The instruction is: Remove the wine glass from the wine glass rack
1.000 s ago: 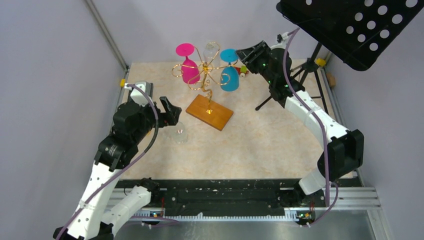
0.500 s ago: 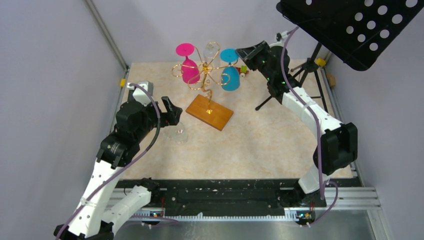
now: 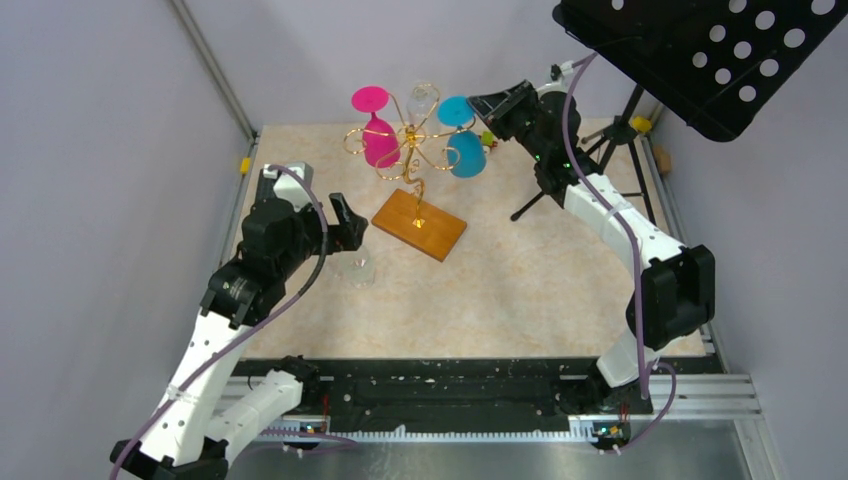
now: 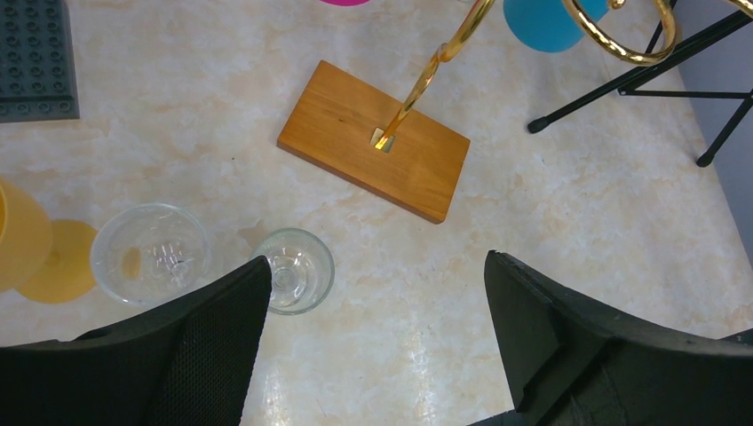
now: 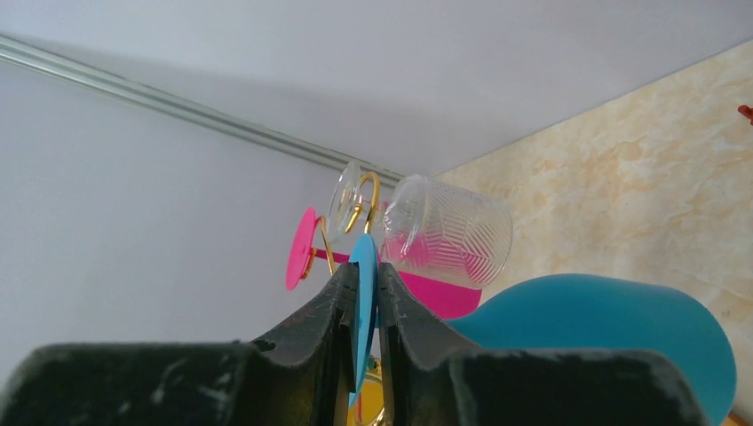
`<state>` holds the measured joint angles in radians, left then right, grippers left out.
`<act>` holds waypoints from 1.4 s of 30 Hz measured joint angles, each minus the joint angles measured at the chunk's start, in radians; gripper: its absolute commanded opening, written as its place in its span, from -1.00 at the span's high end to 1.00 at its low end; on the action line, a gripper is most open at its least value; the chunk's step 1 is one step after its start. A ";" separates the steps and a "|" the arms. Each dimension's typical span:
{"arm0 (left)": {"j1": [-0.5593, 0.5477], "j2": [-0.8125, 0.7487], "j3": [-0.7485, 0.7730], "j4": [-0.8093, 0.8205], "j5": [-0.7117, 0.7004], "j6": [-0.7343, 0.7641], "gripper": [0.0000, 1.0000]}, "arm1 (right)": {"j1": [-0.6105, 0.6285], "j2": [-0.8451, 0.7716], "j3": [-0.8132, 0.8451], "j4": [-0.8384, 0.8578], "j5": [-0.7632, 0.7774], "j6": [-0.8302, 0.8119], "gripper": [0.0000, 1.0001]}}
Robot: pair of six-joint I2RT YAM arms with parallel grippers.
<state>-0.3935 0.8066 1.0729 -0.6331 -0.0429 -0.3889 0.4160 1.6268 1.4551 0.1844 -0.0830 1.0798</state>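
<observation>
Right fingers (image 5: 344, 291) clenched on the foot of blue glass (image 5: 586, 328), which hangs inverted on rack (image 3: 418, 150), far centre of surface (image 3: 520, 270). Left fingers (image 4: 235, 306) spread wide above clear glass (image 4: 293, 271), near left.

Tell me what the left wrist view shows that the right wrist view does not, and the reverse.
Only left wrist: the wooden base of the wine glass rack, a clear glass and a yellow glass on the table, tripod legs, the open left tool. Only right wrist: the right tool shut on the foot of the blue wine glass, and a hanging clear glass. Both: the blue wine glass, the rack's gold wire, the table.
</observation>
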 measured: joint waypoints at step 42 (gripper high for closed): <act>0.000 0.010 -0.007 -0.003 0.000 0.014 -0.85 | -0.001 -0.143 -0.158 0.127 -0.059 0.103 1.00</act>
<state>-0.3935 0.8162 1.0657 -0.6357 -0.0425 -0.3748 0.4149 1.4841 1.2972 0.3111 -0.1421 1.1831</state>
